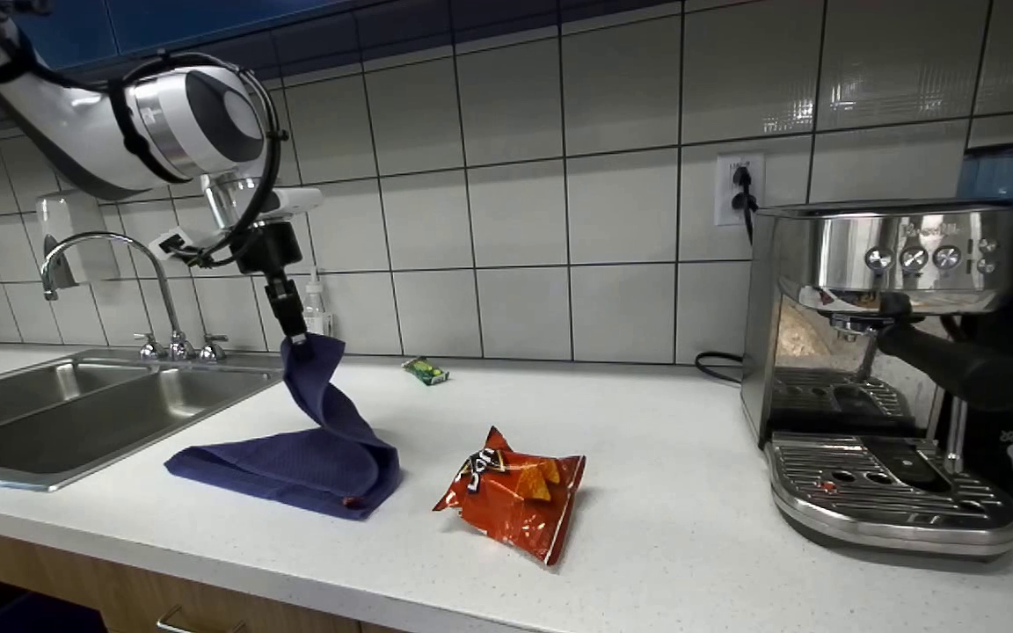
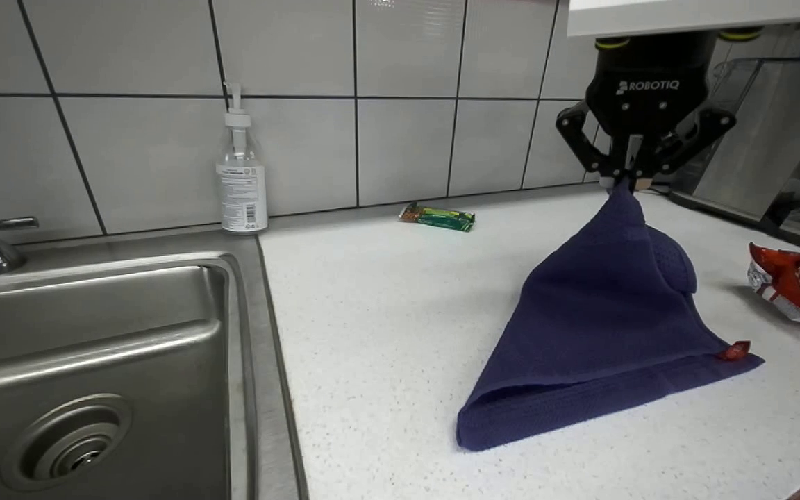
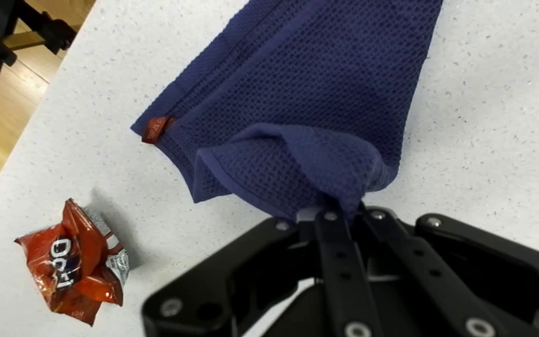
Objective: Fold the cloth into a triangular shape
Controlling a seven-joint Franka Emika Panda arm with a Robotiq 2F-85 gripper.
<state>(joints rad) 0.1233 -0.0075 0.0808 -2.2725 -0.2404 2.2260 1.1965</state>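
Nearest, the pinched-together hand (image 3: pixel 337 213) grips the cloth (image 2: pixel 594 312) by one end; the lower part lies on the surface (image 2: pixel 358 333) between sink (image 2: pixel 268 417) and chip bag (image 1: pixel 515 492), its contents hidden. Farther back stands a pump bottle (image 2: pixel 242 194).

white counter (image 1: pixel 647 422): part-raised cloth (image 2: pixel 598 312), red packet (image 1: pixel 520 497), green packet (image 2: pixel 442 218), espresso machine (image 1: pixel 841 378)

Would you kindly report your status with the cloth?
Gripper pinching cloth, one end raised. Lower part on counter. Snack packet beside cloth, not touching.
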